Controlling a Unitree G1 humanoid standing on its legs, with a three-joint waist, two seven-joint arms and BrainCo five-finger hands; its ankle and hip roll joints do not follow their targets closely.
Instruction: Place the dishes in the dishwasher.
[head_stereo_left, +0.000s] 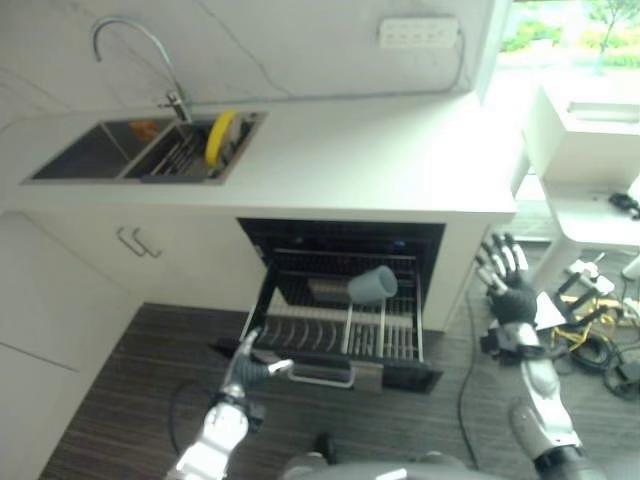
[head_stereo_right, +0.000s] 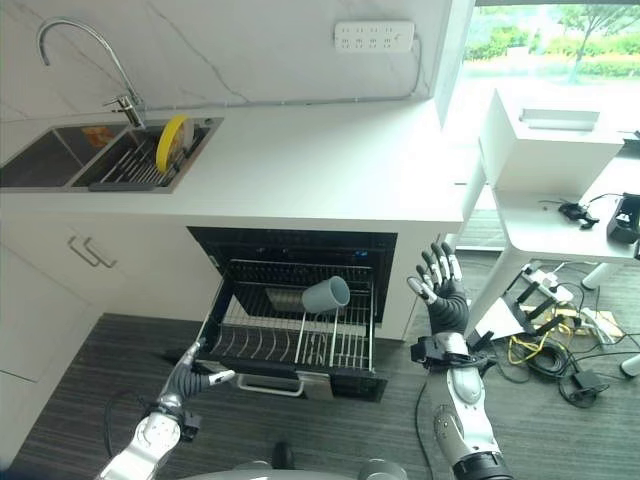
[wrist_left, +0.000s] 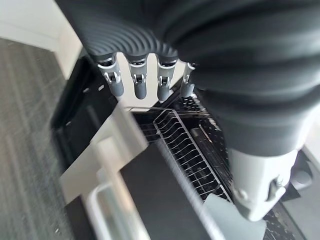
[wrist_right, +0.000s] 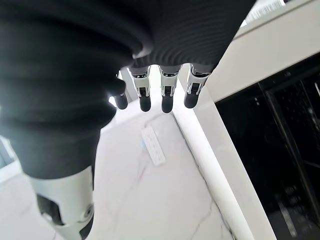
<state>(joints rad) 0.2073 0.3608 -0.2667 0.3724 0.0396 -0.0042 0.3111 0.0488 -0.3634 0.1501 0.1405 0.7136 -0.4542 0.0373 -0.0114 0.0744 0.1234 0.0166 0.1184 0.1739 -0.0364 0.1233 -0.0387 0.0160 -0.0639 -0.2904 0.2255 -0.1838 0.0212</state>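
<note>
Lying sideways, cup (head_stereo_right: 325, 294) mouth rightward

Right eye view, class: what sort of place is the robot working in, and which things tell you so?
Most likely a kitchen. A white counter holds a sink with a tap, a yellow plate stands in the sink's rack, and below is an open dishwasher with a grey cup.

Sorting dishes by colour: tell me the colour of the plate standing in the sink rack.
Yellow; the plate shows best in the right eye view.
</note>
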